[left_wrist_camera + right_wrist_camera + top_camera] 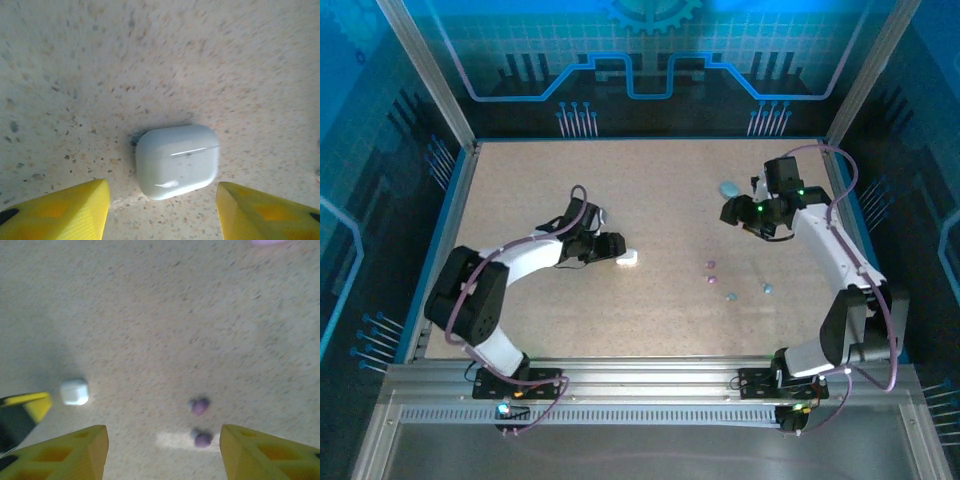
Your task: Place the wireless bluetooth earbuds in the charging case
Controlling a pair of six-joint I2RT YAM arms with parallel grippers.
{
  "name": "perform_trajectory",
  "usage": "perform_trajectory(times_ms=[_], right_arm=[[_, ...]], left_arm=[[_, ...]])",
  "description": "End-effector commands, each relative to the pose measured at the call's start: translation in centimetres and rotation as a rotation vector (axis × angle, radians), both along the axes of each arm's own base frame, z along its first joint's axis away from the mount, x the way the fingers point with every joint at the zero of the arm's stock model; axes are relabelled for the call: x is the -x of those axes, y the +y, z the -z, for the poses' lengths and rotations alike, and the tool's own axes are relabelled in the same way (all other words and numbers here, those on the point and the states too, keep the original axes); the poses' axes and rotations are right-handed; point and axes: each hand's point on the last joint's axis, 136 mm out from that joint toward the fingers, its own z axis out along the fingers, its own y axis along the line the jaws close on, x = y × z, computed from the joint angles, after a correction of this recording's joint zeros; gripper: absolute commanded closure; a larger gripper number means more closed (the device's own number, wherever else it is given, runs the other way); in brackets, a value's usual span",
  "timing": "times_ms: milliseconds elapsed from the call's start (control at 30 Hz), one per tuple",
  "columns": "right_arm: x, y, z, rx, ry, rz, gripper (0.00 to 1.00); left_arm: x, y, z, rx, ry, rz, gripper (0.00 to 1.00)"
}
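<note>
Top external: finds the left gripper (617, 250) right at the white pebble-shaped plastic charging case (629, 259), likely to steady it, two tiny pink-purple bead-like earbuds (710, 265) loose near that case on the right arm's side, two light teal earbuds (730, 296) beyond them, and the right gripper (728, 212) well apart from the case, just beside a teal pebble-shaped case (728, 188). Left wrist: shows yellow fingers (65, 212) spread wide either side of the white case, gripping nothing, lid seam shut, probably the obstacle to insertion. Right wrist: shows jaws wide and empty over the pink-purple pair, presumably lining up a pick.
</note>
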Motion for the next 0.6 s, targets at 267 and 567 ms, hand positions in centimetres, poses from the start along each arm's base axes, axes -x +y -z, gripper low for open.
perform_trajectory(times_ms=[267,567], right_arm=[[-11.4,-6.7,3.4,0.081,-0.047,0.066,0.41],[-17.7,-8.2,8.7,0.125,0.056,0.034,0.41]], left_arm=[[-0.1,1.0,-13.6,0.107,-0.467,0.004,0.4],[1.3,1.3,-17.4,0.159,-0.62,0.011,0.4]])
